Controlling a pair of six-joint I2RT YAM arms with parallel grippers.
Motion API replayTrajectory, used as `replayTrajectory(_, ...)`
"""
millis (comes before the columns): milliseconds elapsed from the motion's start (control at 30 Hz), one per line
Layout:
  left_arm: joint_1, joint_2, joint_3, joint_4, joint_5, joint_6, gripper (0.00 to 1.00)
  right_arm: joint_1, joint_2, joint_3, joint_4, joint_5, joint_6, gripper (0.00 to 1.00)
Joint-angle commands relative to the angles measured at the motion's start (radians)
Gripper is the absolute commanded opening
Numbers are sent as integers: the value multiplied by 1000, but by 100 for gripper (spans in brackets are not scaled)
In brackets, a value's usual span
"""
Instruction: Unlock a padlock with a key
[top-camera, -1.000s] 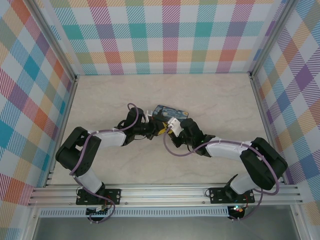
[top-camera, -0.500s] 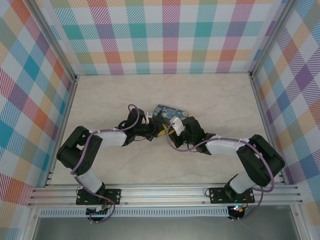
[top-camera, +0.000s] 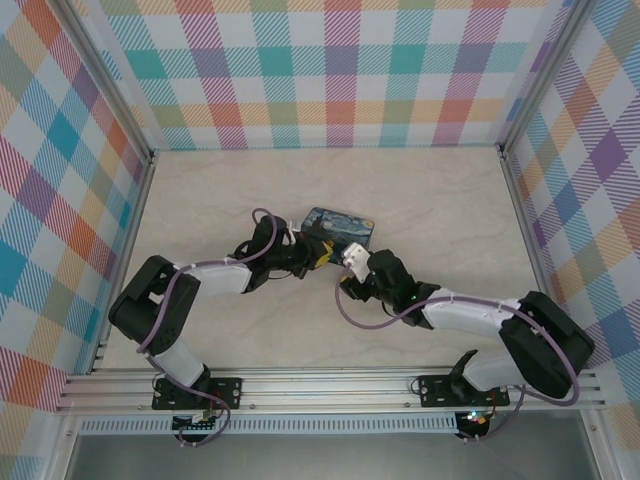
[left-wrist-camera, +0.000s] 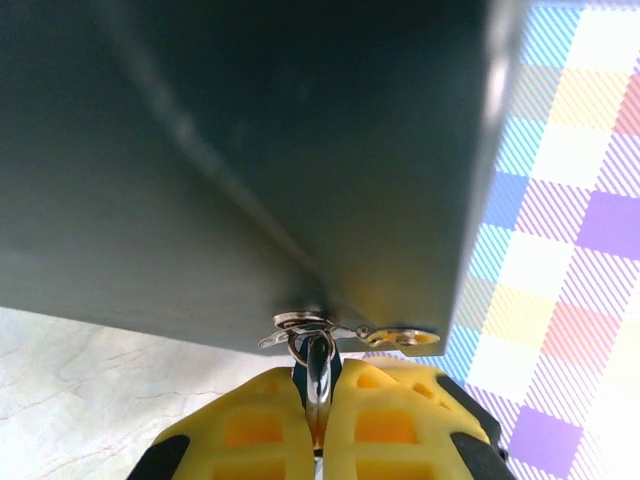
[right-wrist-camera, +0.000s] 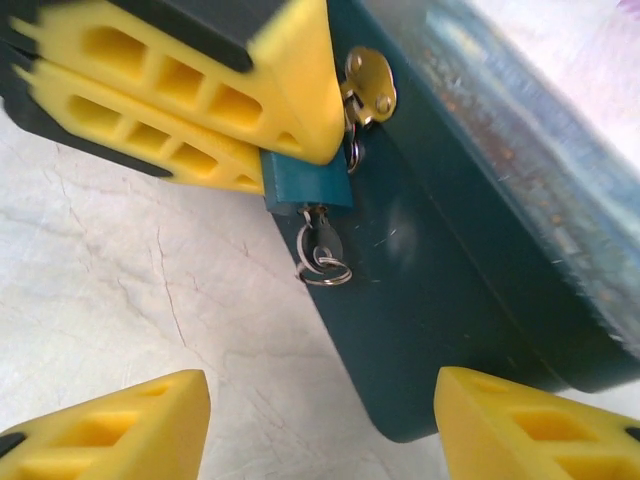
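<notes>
The small blue padlock (right-wrist-camera: 305, 186) hangs at the brass hasp (right-wrist-camera: 370, 88) of the dark teal tin (right-wrist-camera: 450, 300). My left gripper (left-wrist-camera: 320, 385) is shut on the padlock, its yellow fingers (right-wrist-camera: 200, 100) clamping the body from the side. Between those fingers the silvery shackle (left-wrist-camera: 317, 365) rises to the hasp (left-wrist-camera: 400, 337). The key (right-wrist-camera: 325, 243) sticks out of the padlock's underside, and a small ring (right-wrist-camera: 328, 270) hangs from it. My right gripper (right-wrist-camera: 320, 420) is open, a short way back from the key, with nothing between its fingers.
The tin (top-camera: 338, 228) lies mid-table with its painted lid up, both arms meeting at its near edge. Pale marble tabletop (top-camera: 420, 190) stretches around it. Checkered walls (top-camera: 340, 70) close in the back and both sides.
My right gripper has opened, let go of the key and drawn back toward the near right. The key stays in the padlock. The left gripper has kept its hold and place.
</notes>
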Motion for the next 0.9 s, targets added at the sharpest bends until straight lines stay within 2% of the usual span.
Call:
replayTrajectory(0, 25, -50, -4, 1, 2, -48, 0, 45, -41, -25, 68, 127, -97, 64)
replayTrajectory(167, 35, -59, 12, -9, 52, -89, 0, 92, -35, -36, 155, 212, -234, 67)
replayTrajectory(367, 53, -79, 14, -29, 80, -103, 0, 93, -12, -17, 218, 220, -391, 65)
replayTrajectory(500, 64, -75, 5, -14, 95, -119, 0, 92, 74, 1, 283, 255, -494, 64)
replayTrajectory(700, 69, -76, 3, -3, 107, -128, 0, 92, 107, 33, 276, 239, -487, 57)
replayTrajectory(867, 69, -76, -3, 9, 107, -134, 0, 92, 113, 57, 256, 202, -472, 47)
